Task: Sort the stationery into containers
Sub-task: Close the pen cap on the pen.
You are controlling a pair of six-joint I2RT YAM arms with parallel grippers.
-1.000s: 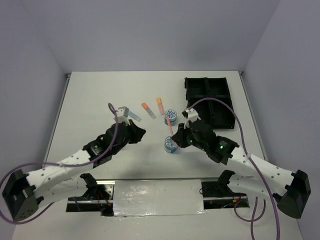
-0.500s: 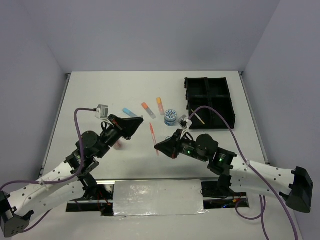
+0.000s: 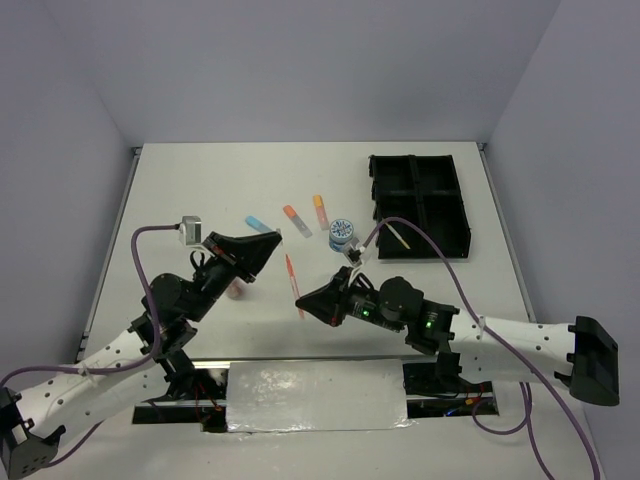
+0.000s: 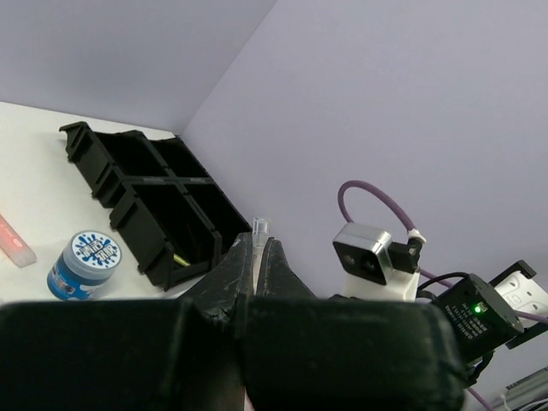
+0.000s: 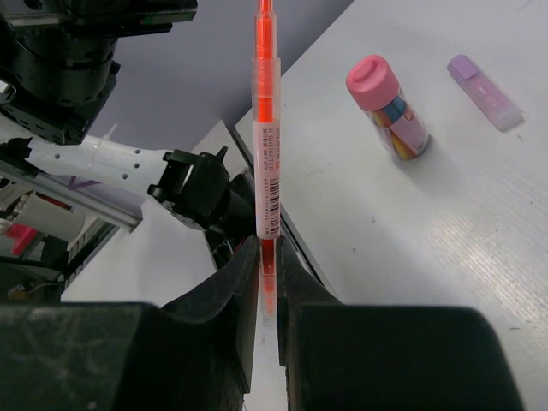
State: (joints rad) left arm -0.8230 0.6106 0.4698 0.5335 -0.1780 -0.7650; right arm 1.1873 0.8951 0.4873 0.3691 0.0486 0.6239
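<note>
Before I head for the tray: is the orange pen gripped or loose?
Gripped. The right jaws are shut on the orange pen near one end; the rest sticks out beyond them.

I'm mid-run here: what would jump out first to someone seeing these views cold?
The orange pen gripped in the right pincer, sticking out mid-table between the two arms. Just left of its tip sits the left pincer, shut. After that, the black tray at the far right of the table.

My left pincer (image 3: 278, 239) hangs raised, jaws pressed together; my right pincer (image 3: 303, 298), pointing left, pinches the orange pen (image 3: 291, 278).
</note>
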